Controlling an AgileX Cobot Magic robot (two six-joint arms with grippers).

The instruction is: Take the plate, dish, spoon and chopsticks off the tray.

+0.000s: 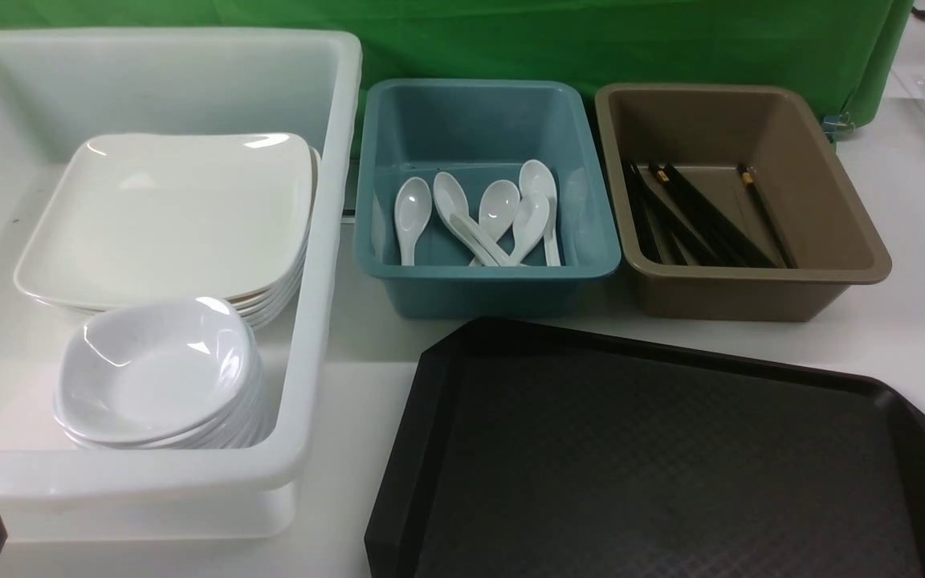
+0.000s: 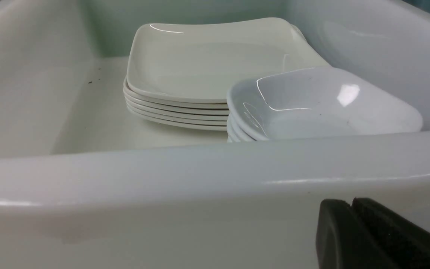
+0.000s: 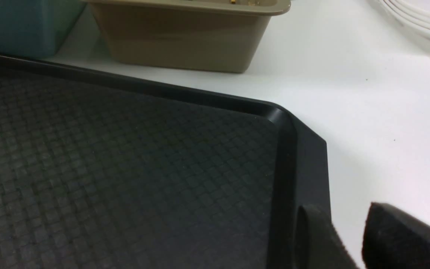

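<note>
tray cut off at the near edge, left gripper barely peeking in – fingers pressed together, right gripper out of the front view – fingers slightly apart, pinching nothing

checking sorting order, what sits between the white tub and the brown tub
The teal tub holding white spoons, seen in the front view.

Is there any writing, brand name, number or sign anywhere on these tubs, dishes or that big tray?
None can be read in any view.
Black textured plastic tray: only a woven pattern, no text.
White plastic tub, teal plastic tub, brown plastic tub: plain walls.
Stacked white square plates, white soup spoons: unmarked.
Black chopsticks: small gold bands near the ends, too small to tell if they carry lettering.
</note>
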